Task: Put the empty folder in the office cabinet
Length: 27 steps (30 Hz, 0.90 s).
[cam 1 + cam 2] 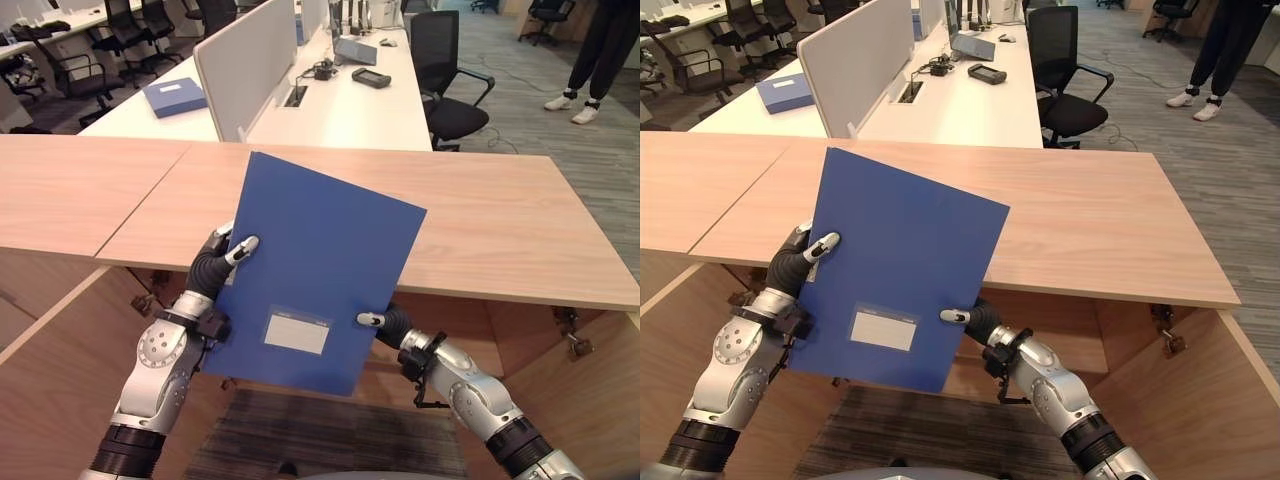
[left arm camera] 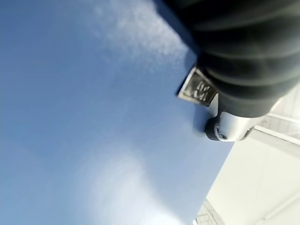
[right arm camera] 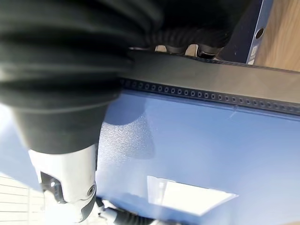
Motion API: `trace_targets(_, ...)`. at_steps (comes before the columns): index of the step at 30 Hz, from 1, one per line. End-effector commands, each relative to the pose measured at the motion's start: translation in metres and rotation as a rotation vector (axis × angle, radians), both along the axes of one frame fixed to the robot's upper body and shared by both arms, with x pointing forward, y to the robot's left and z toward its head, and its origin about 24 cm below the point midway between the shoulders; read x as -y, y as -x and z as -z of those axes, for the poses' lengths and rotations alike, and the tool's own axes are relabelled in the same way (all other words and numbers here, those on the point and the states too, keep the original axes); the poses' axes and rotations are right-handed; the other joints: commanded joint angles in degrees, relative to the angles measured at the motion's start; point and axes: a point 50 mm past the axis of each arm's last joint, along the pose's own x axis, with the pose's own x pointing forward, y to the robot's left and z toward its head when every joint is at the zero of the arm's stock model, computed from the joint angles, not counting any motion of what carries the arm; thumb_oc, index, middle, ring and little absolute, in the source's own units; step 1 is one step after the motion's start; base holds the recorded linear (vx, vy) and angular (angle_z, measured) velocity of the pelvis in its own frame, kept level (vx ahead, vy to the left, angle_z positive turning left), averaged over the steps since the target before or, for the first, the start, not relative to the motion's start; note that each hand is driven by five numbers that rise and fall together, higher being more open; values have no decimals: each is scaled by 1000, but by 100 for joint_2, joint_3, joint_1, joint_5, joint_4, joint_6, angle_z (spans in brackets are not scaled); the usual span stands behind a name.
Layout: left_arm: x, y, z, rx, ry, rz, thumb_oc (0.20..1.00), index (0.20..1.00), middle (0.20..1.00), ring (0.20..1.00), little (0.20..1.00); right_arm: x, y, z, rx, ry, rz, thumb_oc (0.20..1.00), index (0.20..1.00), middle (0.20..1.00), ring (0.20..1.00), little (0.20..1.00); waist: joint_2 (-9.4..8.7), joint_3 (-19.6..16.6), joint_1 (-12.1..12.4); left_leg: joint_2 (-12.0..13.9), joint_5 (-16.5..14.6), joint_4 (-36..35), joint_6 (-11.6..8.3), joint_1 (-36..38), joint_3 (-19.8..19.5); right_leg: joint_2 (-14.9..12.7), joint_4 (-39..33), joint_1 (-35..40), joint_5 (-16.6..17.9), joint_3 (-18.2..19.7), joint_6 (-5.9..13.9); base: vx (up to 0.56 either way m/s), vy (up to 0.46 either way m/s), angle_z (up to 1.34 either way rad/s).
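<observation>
We see the left hand [image 1: 222, 255] pinching the blue folder's [image 1: 315, 270] left edge, thumb on the front face. Right hand [image 1: 385, 322] is open at its lower right edge, thumb on the front, fingers probably behind it, but that's hard to confirm. Folder is held up, tilted, label [image 1: 296, 334] facing us, in front of the wooden cabinet top [image 1: 500, 225], above the open cabinet [image 1: 560, 400]. A second folder [image 1: 174, 96] lies on the white desk [image 1: 340, 115] behind.

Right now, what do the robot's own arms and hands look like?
Both arms are silver-grey metal with rounded joint housings and black ribbed bands lower down. The left hand and right hand each have a dark ribbed cover over the wrist and back, with silver, dark-tipped digits. A thin black cable loops by the right wrist.
</observation>
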Motion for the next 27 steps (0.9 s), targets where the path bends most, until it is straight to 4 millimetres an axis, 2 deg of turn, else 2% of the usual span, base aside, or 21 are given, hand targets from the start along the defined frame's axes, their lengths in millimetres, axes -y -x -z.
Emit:
trace_targets(1, 17, -20, -28, 135, -55, 58, 200, 200, 200, 200, 200, -38, -8, -45, 174, -168, -117, 1000, 1000, 1000, 1000, 1000, -265, 70, -57, 383, -594, 124, -288, 400, 114, -264, 183, 239, -503, 223, 363, 0, 0, 0)
trace_targets(4, 21, -20, -26, 127, -36, 72, 200, 200, 200, 200, 200, -38, -8, -43, 164, -165, -109, 1000, 1000, 1000, 1000, 1000, -273, 75, -64, 379, -593, 127, -286, 396, 119, -264, 193, 228, -500, 224, 366, 0, 0, 0)
trace_targets(5, 23, -20, -26, 125, -25, 79, 200, 200, 200, 200, 200, -37, -8, -41, 158, -157, -107, 730, 730, 730, 730, 730, -276, 74, -66, 380, -596, 127, -286, 396, 115, -265, 193, 227, -500, 220, 368, 0, 0, 0)
trace_targets(6, 24, -19, -25, 119, -8, 81, 200, 200, 200, 200, 200, -37, -7, -38, 145, -150, -102, 275, 275, 275, 275, 275, -280, 71, -70, 381, -599, 126, -285, 397, 111, -264, 191, 226, -501, 223, 370, 0, 0, 0)
trace_targets(7, 27, -20, -22, 106, 12, 83, 200, 200, 200, 200, 200, -36, -7, -30, 118, -131, -89, 200, 200, 200, 200, 200, -283, 72, -76, 381, -599, 129, -280, 391, 106, -263, 190, 224, -501, 223, 367, 0, 0, 0)
trace_targets(12, 33, -20, -14, 74, 35, 102, 200, 200, 200, 200, 200, -36, -3, -25, 87, -138, -99, 200, 200, 200, 200, 200, -307, 84, -93, 374, -606, 126, -277, 383, 100, -259, 194, 207, -498, 225, 371, 0, 0, 0)
trace_targets(22, 31, -19, -12, 67, 44, 97, 200, 200, 200, 200, 200, -29, -4, -25, 102, -110, -108, 200, 200, 200, 200, 200, -326, 88, -85, 376, -600, 118, -279, 370, 99, -254, 192, 199, -497, 225, 374, 0, 0, 0)
trace_targets(23, 30, -19, -12, 70, 40, 90, 388, 388, 388, 388, 388, -28, -5, -25, 116, -93, -105, 200, 200, 200, 200, 200, -327, 80, -85, 378, -602, 114, -278, 379, 100, -256, 188, 205, -495, 218, 372, 0, 0, 0)
trace_targets(24, 29, -19, -13, 74, 36, 85, 482, 482, 482, 482, 482, -27, -5, -26, 126, -82, -102, 200, 200, 200, 200, 200, -328, 79, -86, 378, -601, 113, -278, 379, 103, -256, 184, 208, -493, 216, 373, 0, 0, 0)
trace_targets(25, 28, -19, -13, 76, 30, 77, 909, 909, 909, 909, 909, -25, -7, -27, 140, -66, -95, 200, 200, 200, 200, 200, -329, 79, -86, 375, -602, 112, -276, 381, 103, -256, 182, 210, -492, 216, 372, 0, 0, 0)
trace_targets(26, 27, -19, -13, 79, 24, 66, 1000, 1000, 1000, 1000, 1000, -23, -8, -29, 164, -42, -87, 200, 200, 200, 200, 200, -328, 77, -87, 377, -602, 111, -276, 383, 103, -258, 179, 213, -491, 214, 373, 0, 0, 0)
trace_targets(27, 27, -19, -13, 79, 24, 66, 1000, 1000, 1000, 1000, 1000, -23, -8, -29, 164, -42, -87, 200, 200, 200, 200, 200, -328, 77, -87, 377, -602, 111, -276, 384, 103, -258, 179, 213, -491, 214, 373, 0, 0, 0)
